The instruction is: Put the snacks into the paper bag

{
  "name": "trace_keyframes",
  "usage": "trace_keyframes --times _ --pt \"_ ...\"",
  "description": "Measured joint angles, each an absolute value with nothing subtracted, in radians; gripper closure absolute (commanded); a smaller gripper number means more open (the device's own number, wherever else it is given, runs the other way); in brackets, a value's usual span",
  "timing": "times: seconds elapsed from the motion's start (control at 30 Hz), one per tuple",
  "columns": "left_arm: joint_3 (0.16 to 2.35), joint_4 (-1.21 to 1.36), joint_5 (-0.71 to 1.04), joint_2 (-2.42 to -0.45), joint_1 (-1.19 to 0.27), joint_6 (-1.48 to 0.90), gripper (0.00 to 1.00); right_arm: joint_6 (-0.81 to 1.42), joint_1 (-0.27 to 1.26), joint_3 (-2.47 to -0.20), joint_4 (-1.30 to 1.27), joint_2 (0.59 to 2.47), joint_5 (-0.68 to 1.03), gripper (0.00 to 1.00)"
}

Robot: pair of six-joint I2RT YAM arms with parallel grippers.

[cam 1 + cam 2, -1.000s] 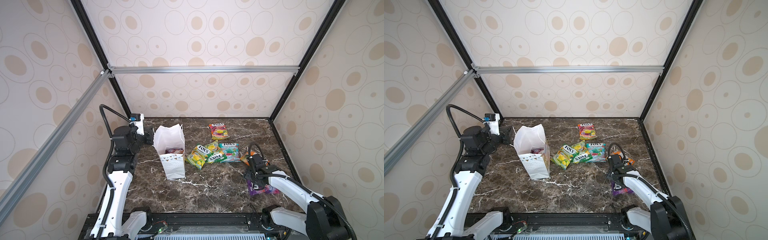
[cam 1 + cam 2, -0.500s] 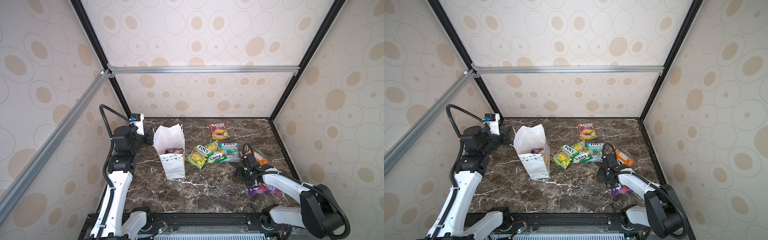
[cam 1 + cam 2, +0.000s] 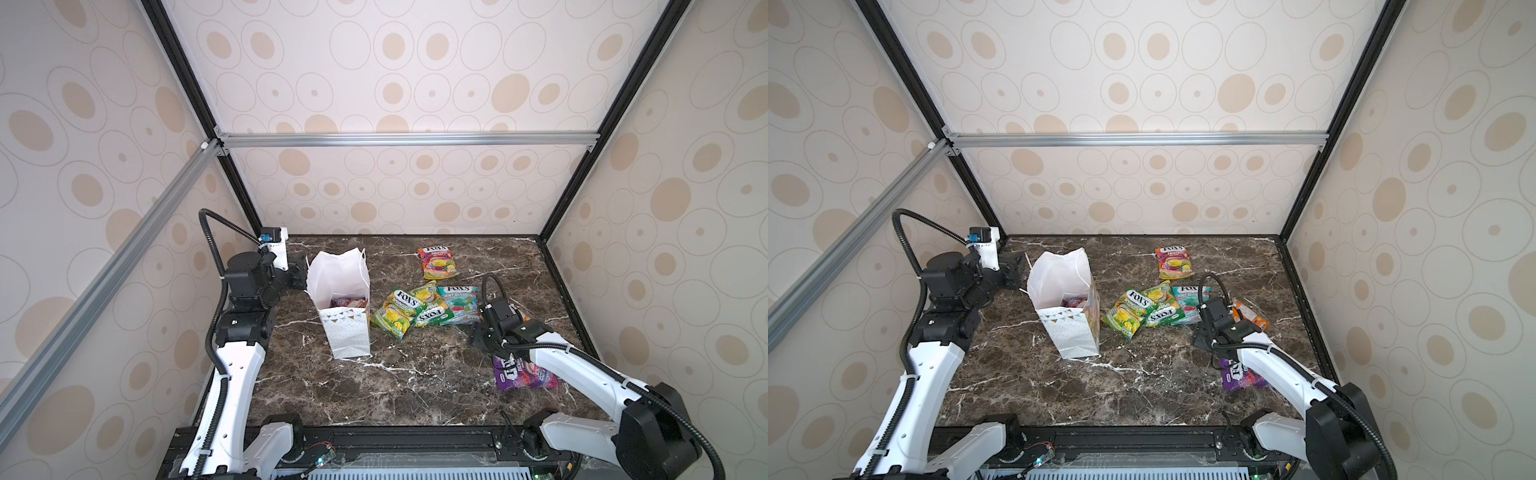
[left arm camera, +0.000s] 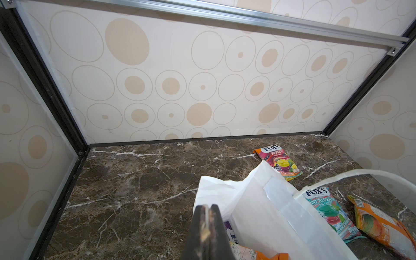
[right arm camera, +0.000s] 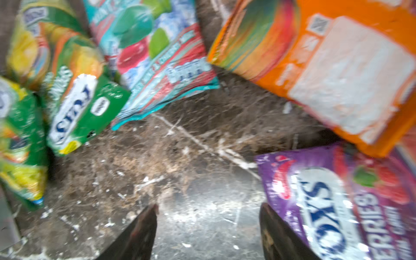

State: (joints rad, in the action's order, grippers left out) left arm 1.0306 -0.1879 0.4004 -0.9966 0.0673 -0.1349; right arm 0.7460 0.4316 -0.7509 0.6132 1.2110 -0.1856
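Purple "FOX'S BERRIES" pouch (image 3: pixel 524 375) lies near right, partly under the arm (image 3: pixel 582 368), the right gripper (image 5: pixel 209 206) gaping empty beside it. A "MINT BLOSSOM" pouch (image 3: pixel 459 302) and a "FRUITS" pouch (image 3: pixel 439 262) lie right of the paper bag (image 3: pixel 345 334), whose left rim the left gripper (image 4: pixel 206 207) pinches.

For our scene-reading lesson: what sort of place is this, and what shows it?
Probably a robot test booth: patterned wall panels on a metal frame enclose a marble-look tabletop, with a left arm and a right arm mounted at its front edge.
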Motion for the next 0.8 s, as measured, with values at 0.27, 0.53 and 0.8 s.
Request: trace_keyframes --times 0.27,0.53,0.8 --pt "1.031 -0.188 0.403 -0.997 0.067 -0.135 1.00 0.571 0.426 -1.033 0.845 1.490 -0.310 0.34" --pt "1.031 -0.188 0.403 -0.997 0.067 -0.135 1.00 0.535 0.426 -1.048 0.974 1.647 -0.394 0.30" --pt "1.031 -0.188 0.403 -0.997 0.067 -0.135 1.00 0.501 0.425 -1.048 0.983 1.695 -0.402 0.34"
